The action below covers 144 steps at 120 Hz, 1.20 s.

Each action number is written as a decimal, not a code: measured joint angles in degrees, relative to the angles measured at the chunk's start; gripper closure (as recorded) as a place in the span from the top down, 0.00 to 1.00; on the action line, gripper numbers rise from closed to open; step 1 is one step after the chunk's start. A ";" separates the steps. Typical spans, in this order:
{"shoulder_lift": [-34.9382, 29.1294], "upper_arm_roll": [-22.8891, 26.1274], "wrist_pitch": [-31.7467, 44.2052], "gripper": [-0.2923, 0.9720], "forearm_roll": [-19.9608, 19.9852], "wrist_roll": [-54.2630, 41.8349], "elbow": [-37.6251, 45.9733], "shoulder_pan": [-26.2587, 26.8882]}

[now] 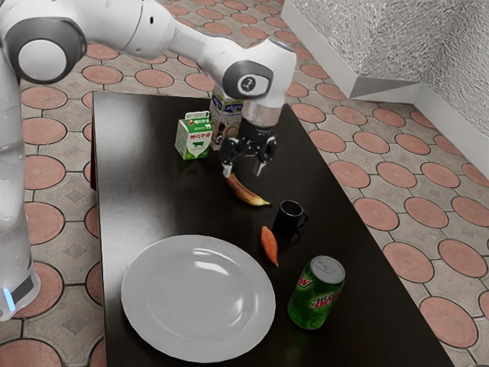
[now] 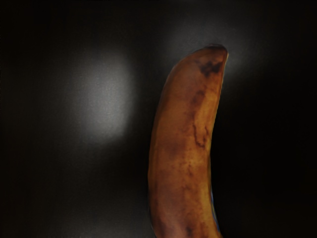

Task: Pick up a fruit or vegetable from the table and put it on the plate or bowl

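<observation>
White plate (image 1: 197, 300) sits bare at the near end of the desk (image 1: 137, 160), so nothing is delivered yet. Beyond it lies a carrot (image 1: 270, 245), and farther still the brown-spotted banana (image 1: 248, 193), flat on the desk. Spread fingers (image 1: 243, 173) hang over the banana's far end, pinching nothing. By my reading, grasp, lift, carry and release all remain.

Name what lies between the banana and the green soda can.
In the exterior view, a black mug and an orange carrot lie between the banana and the green soda can, on the dark table.
</observation>
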<state>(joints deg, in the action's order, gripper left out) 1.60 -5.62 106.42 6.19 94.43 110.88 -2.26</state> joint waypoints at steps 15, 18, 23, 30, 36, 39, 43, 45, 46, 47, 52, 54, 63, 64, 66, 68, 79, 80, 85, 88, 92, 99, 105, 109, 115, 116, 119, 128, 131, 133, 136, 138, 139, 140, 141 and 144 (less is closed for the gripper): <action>0.44 0.06 1.85 0.77 0.95 0.11 2.60 -0.87; 0.65 0.07 2.27 0.77 1.20 0.13 2.80 -0.96; 1.12 0.08 2.91 0.77 1.56 0.15 2.98 -0.99; 1.83 0.13 3.75 0.77 1.94 0.18 3.09 -0.84; 2.33 0.16 4.36 0.77 2.36 0.18 3.18 -0.52; 2.57 0.17 4.64 0.77 2.63 0.17 3.30 -0.34; 2.77 0.17 5.01 0.77 2.95 0.16 3.57 -0.14; 2.83 0.17 5.20 0.77 3.11 0.16 3.74 -0.09; 2.86 0.17 5.28 0.76 3.19 0.16 3.80 -0.07; 2.88 0.18 5.37 0.76 3.27 0.15 3.87 -0.06; 2.92 0.15 5.73 0.72 3.71 0.12 4.27 -0.11; 2.92 0.14 5.86 0.69 3.91 0.08 4.41 -0.20; 2.78 0.10 6.11 0.57 4.56 -0.10 4.65 -0.86; 2.76 0.10 6.12 0.56 4.61 -0.13 4.66 -0.92; 2.73 0.09 6.08 0.53 4.71 -0.17 4.65 -1.03; 2.68 0.07 6.00 0.51 4.79 -0.22 4.61 -1.11; 2.46 0.01 5.31 0.42 5.04 -0.42 4.18 -1.34; 2.44 0.01 5.23 0.41 5.05 -0.44 4.13 -1.35; 2.33 0.00 4.60 0.40 5.11 -0.49 3.53 -1.33; 2.26 -0.01 4.07 0.39 5.13 -0.51 2.94 -1.30; 2.12 -0.01 3.30 0.39 5.12 -0.55 2.09 -1.24; 1.92 0.00 2.11 0.39 5.10 -0.60 1.30 -1.16; 1.46 0.05 0.90 0.39 5.06 -0.59 0.72 -1.11; 0.88 0.07 -0.16 0.39 5.04 -0.51 0.33 -1.06; -0.18 0.11 -1.87 0.39 5.01 -0.28 -0.08 -0.99; -0.39 0.13 -2.17 0.39 5.00 -0.23 -0.12 -1.00; -1.10 0.24 -3.16 0.39 4.98 -0.01 -0.23 -1.05; -4.09 0.77 -6.43 0.39 4.76 1.00 -0.43 -1.37; -5.09 1.24 -7.54 0.39 4.66 1.42 -0.47 -1.70; -5.71 1.59 -8.28 0.39 4.59 1.72 -0.49 -1.90; -6.49 2.19 -9.33 0.39 4.50 2.19 -0.52 -2.10; -6.91 2.62 -10.01 0.39 4.45 2.52 -0.53 -2.11; -7.13 2.86 -10.35 0.39 4.43 2.69 -0.54 -2.10; -7.34 3.10 -10.68 0.39 4.41 2.86 -0.54 -2.06; -7.53 3.36 -11.00 0.39 4.39 3.03 -0.54 -2.00; -8.00 4.18 -11.92 0.39 4.35 3.57 -0.55 -1.75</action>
<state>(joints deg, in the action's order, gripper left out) -6.40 -1.44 94.50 10.54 98.00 110.33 -4.01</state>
